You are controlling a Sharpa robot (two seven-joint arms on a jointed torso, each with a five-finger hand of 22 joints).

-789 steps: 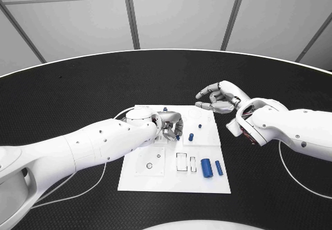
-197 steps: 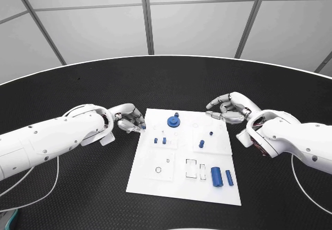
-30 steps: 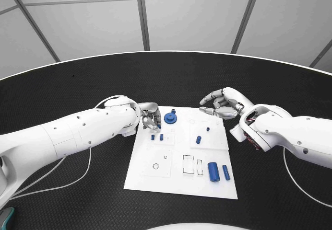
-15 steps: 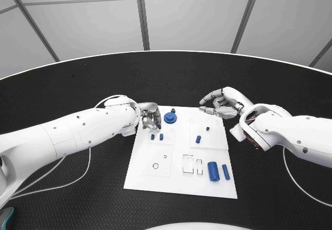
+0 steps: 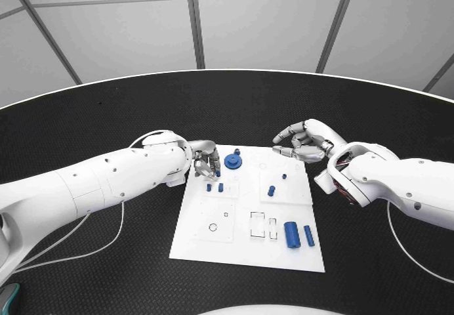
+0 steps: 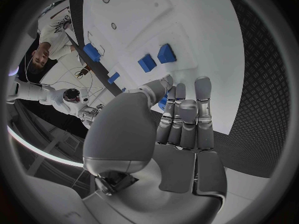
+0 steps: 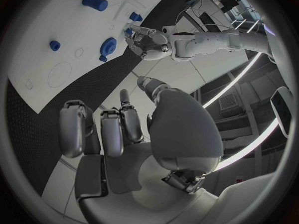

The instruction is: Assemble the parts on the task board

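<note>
Two glossy white, rounded arm shells. Left arm (image 5: 94, 184): small dark screw holes, thin white cable looping beneath. Right arm (image 5: 397, 184): red-lined wrist recess, white cable. Silver segmented left hand (image 5: 207, 159) and right hand (image 5: 304, 140).

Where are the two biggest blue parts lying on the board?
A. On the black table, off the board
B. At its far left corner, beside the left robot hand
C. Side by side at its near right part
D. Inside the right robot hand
C: the head view shows the two blue parts lying side by side on the near right part of the board, away from both robot hands.
</note>
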